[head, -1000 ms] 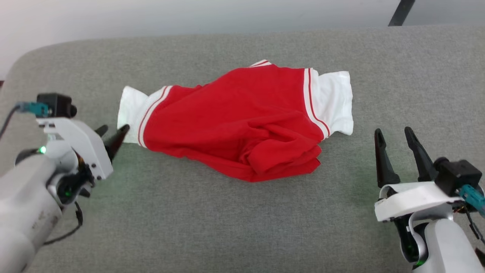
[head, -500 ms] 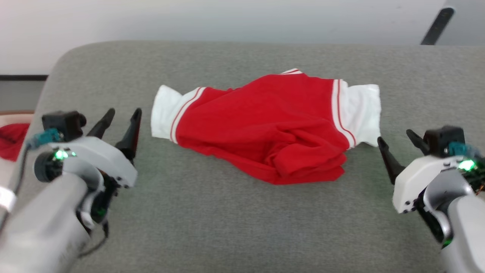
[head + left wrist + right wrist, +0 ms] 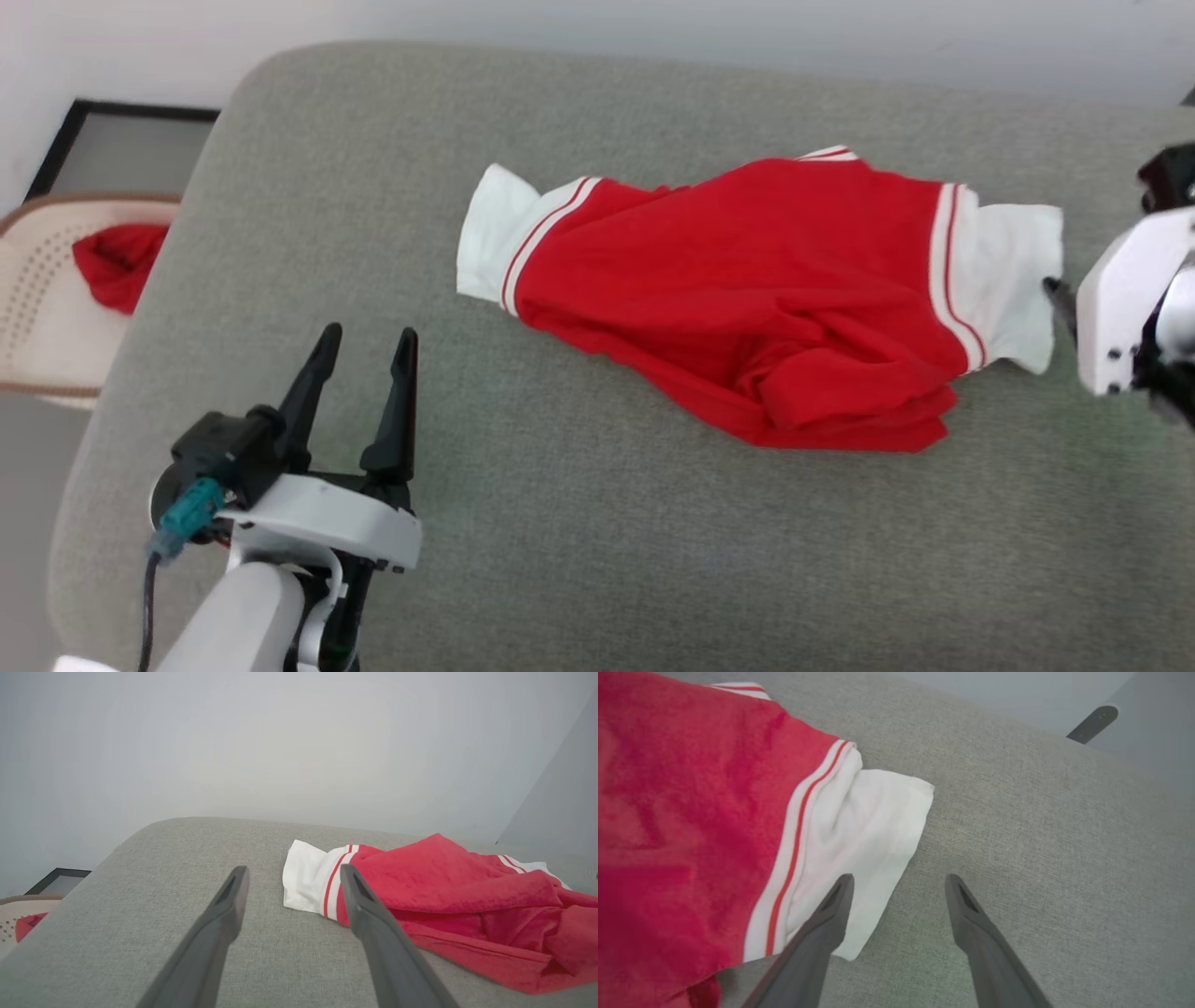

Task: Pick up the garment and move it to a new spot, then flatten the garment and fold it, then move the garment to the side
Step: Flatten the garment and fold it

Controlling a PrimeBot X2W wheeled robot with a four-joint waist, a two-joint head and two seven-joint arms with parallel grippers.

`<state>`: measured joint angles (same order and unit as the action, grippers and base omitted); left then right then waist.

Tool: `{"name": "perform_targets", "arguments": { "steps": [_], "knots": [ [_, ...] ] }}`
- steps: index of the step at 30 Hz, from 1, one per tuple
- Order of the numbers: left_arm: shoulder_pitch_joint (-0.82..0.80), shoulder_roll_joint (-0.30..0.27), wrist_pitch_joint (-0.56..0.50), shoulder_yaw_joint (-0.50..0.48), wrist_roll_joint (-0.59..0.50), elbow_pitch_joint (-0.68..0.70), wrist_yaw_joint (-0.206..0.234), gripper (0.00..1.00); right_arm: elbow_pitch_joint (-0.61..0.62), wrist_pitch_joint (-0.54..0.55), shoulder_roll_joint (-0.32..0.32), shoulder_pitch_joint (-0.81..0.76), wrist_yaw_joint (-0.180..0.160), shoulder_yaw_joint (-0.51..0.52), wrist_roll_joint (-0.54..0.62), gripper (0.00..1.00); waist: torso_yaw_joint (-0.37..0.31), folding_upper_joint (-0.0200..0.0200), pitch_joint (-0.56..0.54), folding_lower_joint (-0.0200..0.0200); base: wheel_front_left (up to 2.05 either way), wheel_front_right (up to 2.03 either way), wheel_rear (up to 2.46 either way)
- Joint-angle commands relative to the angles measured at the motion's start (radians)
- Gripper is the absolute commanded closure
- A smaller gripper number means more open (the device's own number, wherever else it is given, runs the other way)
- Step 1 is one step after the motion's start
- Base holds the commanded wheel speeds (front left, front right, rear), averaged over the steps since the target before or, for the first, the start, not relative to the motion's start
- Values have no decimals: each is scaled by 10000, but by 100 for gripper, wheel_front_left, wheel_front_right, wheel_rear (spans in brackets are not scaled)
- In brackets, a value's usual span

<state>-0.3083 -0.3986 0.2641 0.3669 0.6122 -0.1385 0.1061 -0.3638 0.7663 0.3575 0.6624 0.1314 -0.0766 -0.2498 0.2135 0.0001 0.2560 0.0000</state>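
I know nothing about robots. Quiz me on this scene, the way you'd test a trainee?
1. True or false: the left gripper is holding the garment.
2. Which part of the garment lies nearest the right gripper? A. a white sleeve B. a hood C. a pocket
3. What colour is the cushion under the garment?
Key: 1 false, it is open and apart from it; 2 A; 3 grey.

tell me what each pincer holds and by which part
Nothing is held: left pincer and right pincer are both open, the garment lying free between them.
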Motion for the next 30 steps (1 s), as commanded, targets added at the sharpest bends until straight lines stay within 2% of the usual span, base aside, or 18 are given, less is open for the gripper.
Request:
{"name": "perform_targets", "arguments": {
  "steps": [1,9,15,22,23,24,25,26,30],
  "knots": [
    [151,127,-3,-180,-241,89,-112,0,-190,188,50,268,-15,13,78,0,357,-1,397,0,0,0,0],
    [190,961,-3,-1295,-1394,331,-932,0,-1836,1192,30,1755,-15,267,727,0,665,-1,1040,0,0,0,0],
    [149,1427,-2,-1891,-1950,300,-1430,0,-2786,1160,-93,2293,-15,607,1311,0,741,-1,1279,0,0,0,0],
    [94,1817,-2,-2394,-2254,153,-1867,0,-3446,1055,-255,2366,-15,431,1443,0,730,-1,1351,0,0,0,0],
    [50,1835,-2,-2432,-2243,100,-1925,0,-3516,1080,-265,2361,-15,365,1408,19,721,-1,1348,0,0,0,0],
    [-24,1770,-2,-2418,-2291,61,-1991,0,-3570,1108,-264,2353,-13,230,1395,51,709,-1,1343,0,0,0,0],
    [-141,1656,-2,-2391,-2349,14,-2051,0,-3581,1074,-246,2362,-9,109,1354,69,698,-1,1342,0,0,0,0],
    [-306,1563,-2,-2372,-2335,-48,-2121,0,-3599,1053,-225,2385,-7,57,1321,100,684,-1,1348,0,0,0,0],
    [-1286,954,-263,-2133,-2183,-285,-2296,0,-3675,998,-101,2499,-16,-98,1212,100,601,-1,1416,0,0,0,0]
  ]
}}
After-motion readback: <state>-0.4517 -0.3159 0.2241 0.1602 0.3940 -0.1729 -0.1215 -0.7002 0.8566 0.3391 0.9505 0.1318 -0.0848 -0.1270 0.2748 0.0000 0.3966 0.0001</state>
